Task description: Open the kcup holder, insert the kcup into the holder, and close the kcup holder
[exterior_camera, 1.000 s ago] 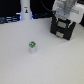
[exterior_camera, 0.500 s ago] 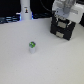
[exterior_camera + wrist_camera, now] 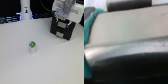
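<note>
In the exterior view, a white bottle [image 3: 24, 10] with a small dark logo stood at the far left edge of the table [image 3: 30, 67]. The kcup [image 3: 32, 47], white with a green top, stood upright in the open middle of the table, well apart from everything else and untouched. At the exterior view's right, the holder [image 3: 64, 29] sat near the far edge, its two stacked drawer fronts facing the camera; both appeared flush and shut, though the picture was too coarse to be sure. The gripper [image 3: 64, 11] was positioned directly above the holder, close to or touching its top. The spread of the jaws could not be determined from either view. The wrist view was blurred and showed a dark rounded surface below a pale flat one, with the teal fingertips at the left edge and a dark block at the top. Judged from this layout, the task was at its first step: the drawer was not yet open, and insertion of the kcup and closing both remained.
</note>
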Controlling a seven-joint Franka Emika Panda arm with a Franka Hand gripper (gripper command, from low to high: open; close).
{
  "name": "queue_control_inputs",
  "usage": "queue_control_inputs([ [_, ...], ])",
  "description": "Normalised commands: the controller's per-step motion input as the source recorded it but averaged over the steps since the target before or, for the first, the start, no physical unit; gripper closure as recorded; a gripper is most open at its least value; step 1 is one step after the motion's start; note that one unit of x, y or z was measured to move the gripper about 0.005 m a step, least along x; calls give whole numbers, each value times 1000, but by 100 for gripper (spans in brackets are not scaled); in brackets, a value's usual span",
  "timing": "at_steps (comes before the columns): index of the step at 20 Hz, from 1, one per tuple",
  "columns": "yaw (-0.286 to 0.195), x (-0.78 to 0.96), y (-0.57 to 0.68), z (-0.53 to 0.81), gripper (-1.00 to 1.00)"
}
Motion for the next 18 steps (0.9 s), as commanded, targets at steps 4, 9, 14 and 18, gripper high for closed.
queue_control_inputs([
  [4, -70, 872, -186, 249, 100],
  [9, -63, 745, -156, 165, 100],
  [14, -78, 915, -188, 228, 100],
  [18, -76, 931, -214, 264, 100],
])
